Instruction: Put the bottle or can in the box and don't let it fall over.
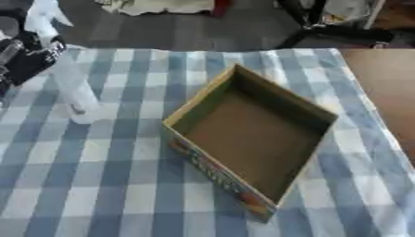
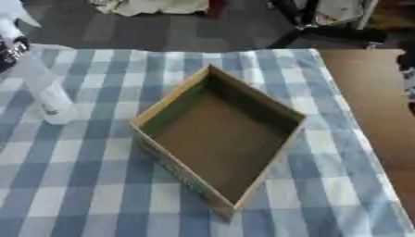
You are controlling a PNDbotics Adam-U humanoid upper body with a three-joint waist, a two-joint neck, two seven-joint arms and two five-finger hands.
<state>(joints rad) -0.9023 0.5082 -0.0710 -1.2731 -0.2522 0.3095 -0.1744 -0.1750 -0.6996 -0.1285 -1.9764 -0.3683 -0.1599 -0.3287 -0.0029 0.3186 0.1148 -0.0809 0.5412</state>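
**Bottle at cloth's left edge, box open**

Checked cloth [image 1: 97, 185] bare at 6 o'clock. Box [image 1: 251, 134] centre, open-topped, corner toward viewer. Clear bottle [image 1: 74, 90] at 10 o'clock, tilted, base on cloth, apart from box. Left hand [image 1: 28, 58] open at its upper part. Wooden tabletop [image 1: 385, 88] at 3 o'clock.

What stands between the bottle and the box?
Nothing visible. The bottle, at the open left robot hand, is left of the open, empty box; only bare checked cloth lies between them.
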